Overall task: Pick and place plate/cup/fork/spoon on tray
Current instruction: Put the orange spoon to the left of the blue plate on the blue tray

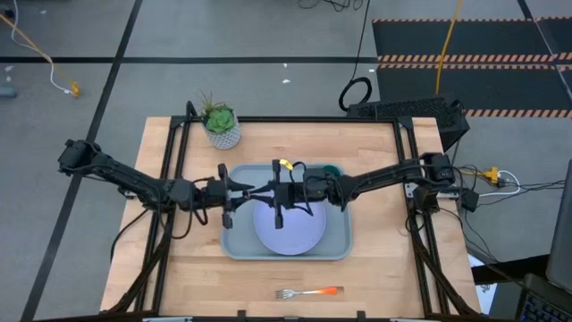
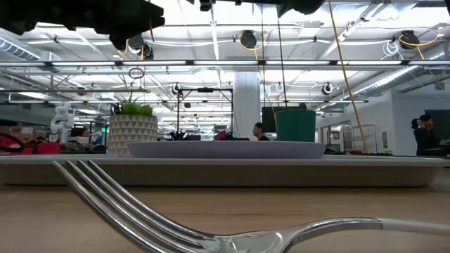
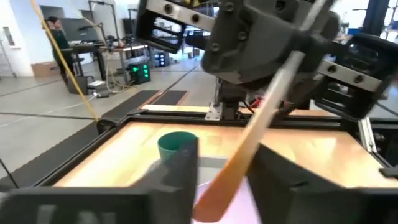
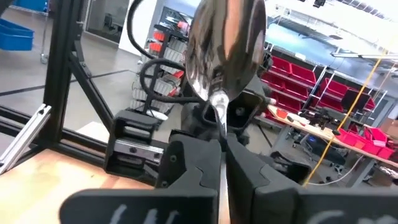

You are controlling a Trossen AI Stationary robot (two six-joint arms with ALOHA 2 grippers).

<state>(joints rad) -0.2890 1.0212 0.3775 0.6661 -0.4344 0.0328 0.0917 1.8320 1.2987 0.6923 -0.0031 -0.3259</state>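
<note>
Two things, the plate and the cup, already sit on the tray. Right tool pinches the spoon above it; left tool is closing. The fork remains on the table.

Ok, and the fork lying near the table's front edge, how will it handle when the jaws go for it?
The fork lies flat on the table, so it's probably awkward to pinch. Its polished metal tines look slippery; the orange handle may grip better. It looks stiff, light, unlikely to roll.
</note>
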